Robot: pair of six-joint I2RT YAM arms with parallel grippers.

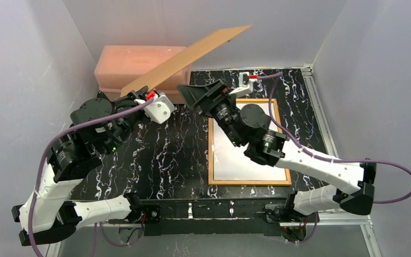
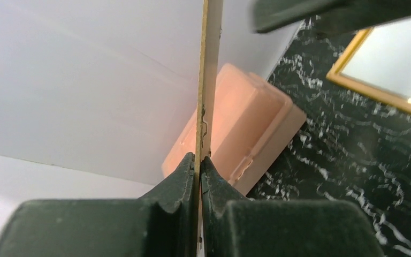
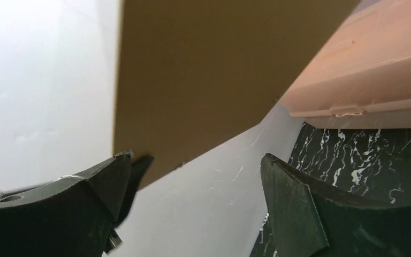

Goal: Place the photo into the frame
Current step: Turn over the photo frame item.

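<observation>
**Backing board raised; frame flat on worktop**

Top external view: white walls enclose a black marbled worktop (image 1: 160, 155). The frame (image 1: 246, 182) lies flat, right of centre, orange-brown edge up. The photo (image 1: 235, 160) lies inside it, white side up. The left tool (image 1: 135, 96) is clamped on the lower end of a brown backing board (image 1: 192, 53), which slants up over a pink box (image 1: 134, 64) at the rear left. The right tool (image 1: 190, 95) stands spread wide just beside the board, holding nothing.

Left wrist view: the left tool (image 2: 199, 160) pinches the board (image 2: 208, 80) edge-on, with no gap showing. The pink box (image 2: 246, 134) lies behind. The frame (image 2: 353, 85) and photo (image 2: 396, 59) show at upper right.

Right wrist view: the right tool (image 3: 195, 160) gapes fully and is empty. The board (image 3: 203, 75) fills the upper frame, one corner near one finger; contact cannot be told. The pink box (image 3: 364, 69) sits at right.
</observation>
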